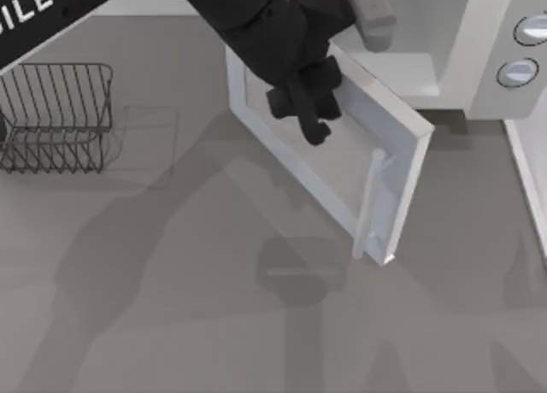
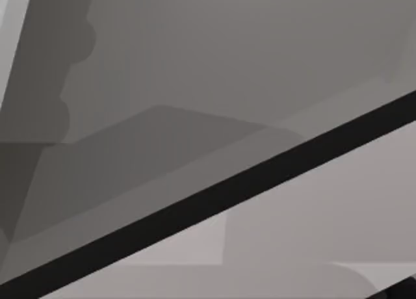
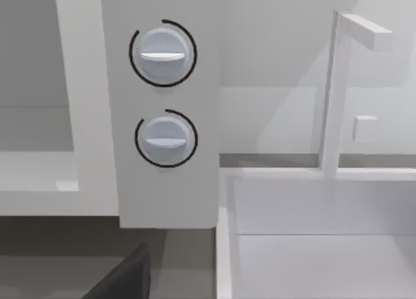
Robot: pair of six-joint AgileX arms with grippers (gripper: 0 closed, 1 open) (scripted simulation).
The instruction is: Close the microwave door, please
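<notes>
Microwave door (image 1: 342, 154): white frame, greyish window, pale bar handle (image 1: 369, 201), ajar.

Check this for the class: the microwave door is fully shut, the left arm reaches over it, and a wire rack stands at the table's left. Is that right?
Not quite. The door is open, swung out from the microwave, as the top view shows. The left gripper does reach over it, and the rack stands at the left.

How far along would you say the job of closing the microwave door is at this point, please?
Nothing is finished: the microwave door stands swung well out from the microwave body, leaving the cavity exposed. In hand: the left pincer sits against the door's window side, away from the handle, apparently placed to push. Left: swinging the door fully shut.
</notes>
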